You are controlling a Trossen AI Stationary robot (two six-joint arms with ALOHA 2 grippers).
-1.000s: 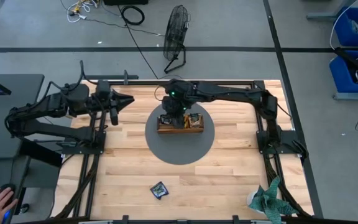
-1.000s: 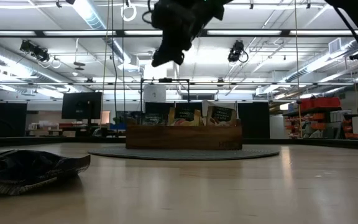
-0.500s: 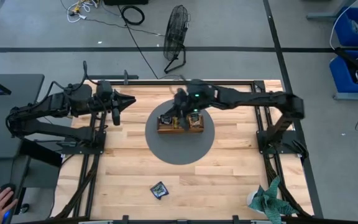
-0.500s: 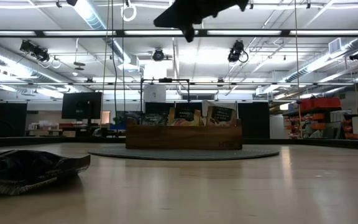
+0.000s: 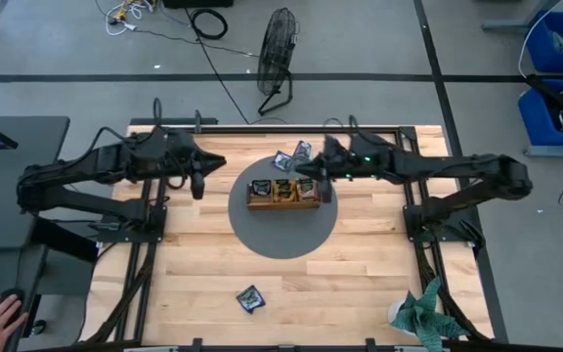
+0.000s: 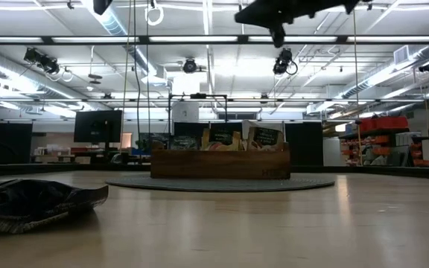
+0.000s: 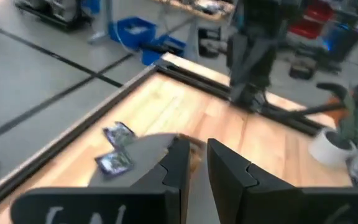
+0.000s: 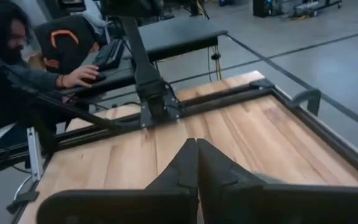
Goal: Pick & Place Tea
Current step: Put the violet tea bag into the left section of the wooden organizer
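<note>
Since a second ago the right gripper [image 5: 313,165] has pulled back off the wooden tray [image 5: 283,200], fingers pressed together, empty. Just beyond it, two tea sachets [image 5: 292,155] lie near the table's far edge. Another sachet [image 5: 250,298] lies well in front on bare boards. Opposite, the left gripper [image 5: 203,174] hovers slightly parted.

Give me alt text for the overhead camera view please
A wooden tray holding tea sachets sits on a grey round mat mid-table, flanked by the left gripper and right gripper. Two sachets lie behind it, another near the front.
</note>
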